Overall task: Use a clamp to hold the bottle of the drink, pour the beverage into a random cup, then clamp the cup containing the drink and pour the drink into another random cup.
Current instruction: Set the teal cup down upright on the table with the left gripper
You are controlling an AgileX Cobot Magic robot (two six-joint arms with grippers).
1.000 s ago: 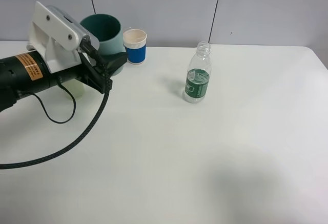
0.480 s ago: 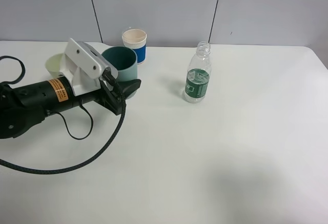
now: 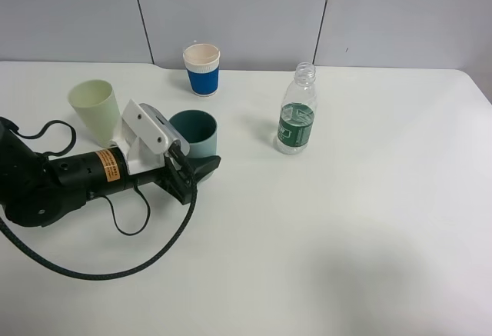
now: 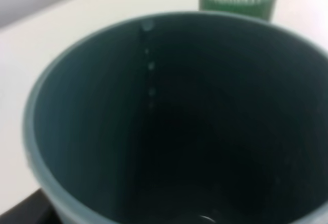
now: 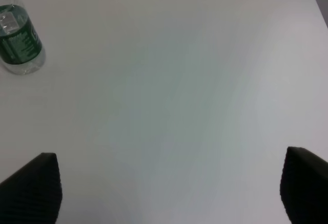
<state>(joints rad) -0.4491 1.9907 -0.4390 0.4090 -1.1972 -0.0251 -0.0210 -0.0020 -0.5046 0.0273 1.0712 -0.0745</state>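
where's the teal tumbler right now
In the exterior high view the teal tumbler is held upright left of centre, at the left end effector, between the pale green cup and the bottle.

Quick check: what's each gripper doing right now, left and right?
Left gripper: shut on the teal tumbler, which is being lowered upright just above the table.
Right gripper: open, empty, above bare table.

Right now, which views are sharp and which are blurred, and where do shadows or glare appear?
Exterior high view: sharp, evenly lit; a soft shadow lies left of the bottle, no strong glare on the table. Left wrist view: out of focus, filled by the dark inside of the teal tumbler. Right wrist view: mildly soft, a faint greenish tint on the tabletop, blurred fingertips in the lower corners.
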